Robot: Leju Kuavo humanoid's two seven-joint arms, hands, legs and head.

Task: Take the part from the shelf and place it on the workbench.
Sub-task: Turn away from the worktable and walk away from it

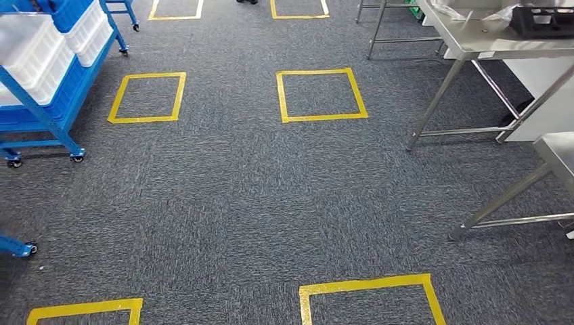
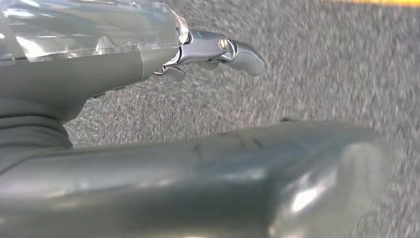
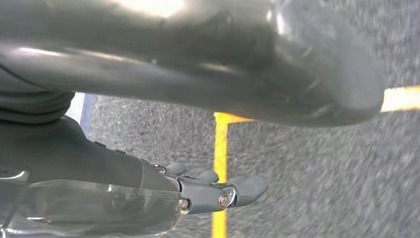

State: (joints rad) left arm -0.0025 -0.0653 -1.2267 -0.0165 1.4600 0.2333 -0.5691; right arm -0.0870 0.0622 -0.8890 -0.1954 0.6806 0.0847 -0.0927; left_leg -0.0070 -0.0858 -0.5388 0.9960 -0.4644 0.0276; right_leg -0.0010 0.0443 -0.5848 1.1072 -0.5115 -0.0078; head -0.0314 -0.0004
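While over grey carpet, both robot hands, left and right, empty, fingers extended; shelf well apart.

Grey robot hand, thick thumb, silver-jointed fingers.

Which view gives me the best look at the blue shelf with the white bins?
The head view: the blue shelf stands at far left, white bins on it. Both wrist views face carpet; neither shows the shelf recognisably.
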